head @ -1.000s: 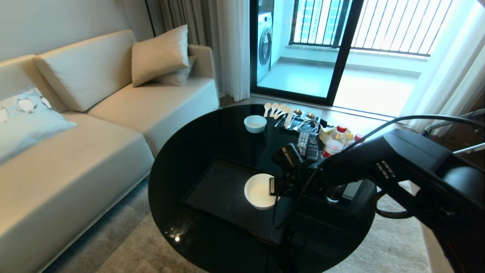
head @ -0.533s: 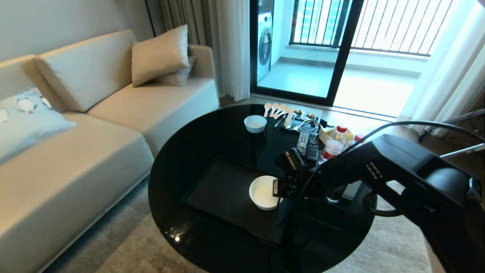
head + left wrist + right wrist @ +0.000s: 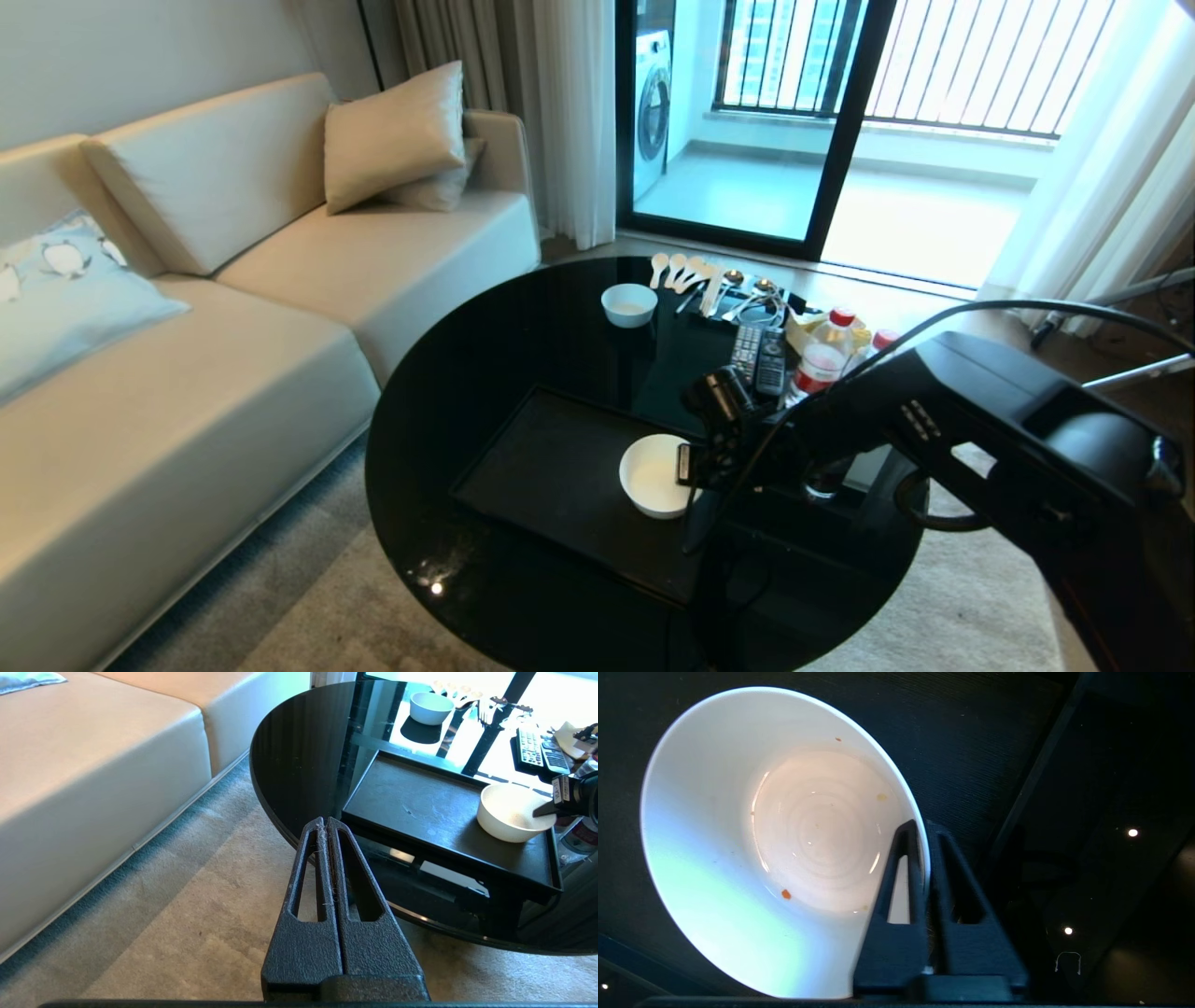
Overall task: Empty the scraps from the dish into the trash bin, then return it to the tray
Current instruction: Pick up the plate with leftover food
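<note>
The dish (image 3: 651,478), a glossy white deep bowl, sits low over the right part of the black tray (image 3: 551,467). My right gripper (image 3: 686,464) is shut on its rim. In the right wrist view one finger lies inside the dish (image 3: 784,835) and the other outside, where the right gripper (image 3: 922,826) pinches the wall. Of the scraps, only tiny orange and yellow specks (image 3: 786,894) cling inside. The trash bin is out of view. My left gripper (image 3: 325,821) is shut and empty, parked over the carpet beside the table; from there the dish (image 3: 507,812) and tray (image 3: 420,798) show.
The tray lies on a round black table (image 3: 448,392). At the table's far side are a smaller white bowl (image 3: 628,304), spoons (image 3: 686,271), two remotes (image 3: 758,355) and bottles (image 3: 826,353). A beige sofa (image 3: 233,327) stands to the left.
My right gripper and the dish have shifted a little to the right over the tray. The left arm has not moved.
</note>
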### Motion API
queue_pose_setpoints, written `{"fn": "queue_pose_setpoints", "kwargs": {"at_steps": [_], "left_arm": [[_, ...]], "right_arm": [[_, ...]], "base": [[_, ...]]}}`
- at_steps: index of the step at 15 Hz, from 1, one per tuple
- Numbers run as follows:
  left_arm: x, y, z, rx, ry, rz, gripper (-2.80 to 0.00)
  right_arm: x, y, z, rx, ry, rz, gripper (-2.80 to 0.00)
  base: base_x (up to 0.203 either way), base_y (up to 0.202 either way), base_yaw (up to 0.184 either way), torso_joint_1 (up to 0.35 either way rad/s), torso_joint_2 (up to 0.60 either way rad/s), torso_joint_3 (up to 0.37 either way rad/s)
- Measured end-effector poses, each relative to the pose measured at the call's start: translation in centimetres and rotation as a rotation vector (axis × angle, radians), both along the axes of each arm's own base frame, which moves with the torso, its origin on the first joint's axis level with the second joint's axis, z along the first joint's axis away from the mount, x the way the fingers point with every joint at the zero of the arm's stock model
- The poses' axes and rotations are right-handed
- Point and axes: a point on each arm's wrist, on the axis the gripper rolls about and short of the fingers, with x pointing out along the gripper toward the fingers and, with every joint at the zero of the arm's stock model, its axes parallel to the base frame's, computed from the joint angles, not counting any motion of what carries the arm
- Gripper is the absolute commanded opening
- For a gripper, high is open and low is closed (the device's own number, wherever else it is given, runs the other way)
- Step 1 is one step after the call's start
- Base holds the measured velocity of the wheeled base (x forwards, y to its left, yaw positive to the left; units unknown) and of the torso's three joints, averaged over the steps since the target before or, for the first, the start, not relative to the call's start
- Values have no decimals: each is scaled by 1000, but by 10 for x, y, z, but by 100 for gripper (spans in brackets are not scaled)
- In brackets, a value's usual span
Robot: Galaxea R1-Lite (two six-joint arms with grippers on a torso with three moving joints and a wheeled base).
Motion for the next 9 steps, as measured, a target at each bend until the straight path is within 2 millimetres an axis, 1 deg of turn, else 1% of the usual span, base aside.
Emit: {"fn": "queue_pose_setpoints", "kwargs": {"at_steps": [6,9], "left_arm": [[0,0,0,0,0,0,-280],[0,0,0,0,0,0,-280]], "right_arm": [[-2,-1,4,1,-7,-1,0],[-1,-4,13,8,-26,-8,0]], "base": [[0,0,0,0,0,0],[0,0,0,0,0,0]]}}
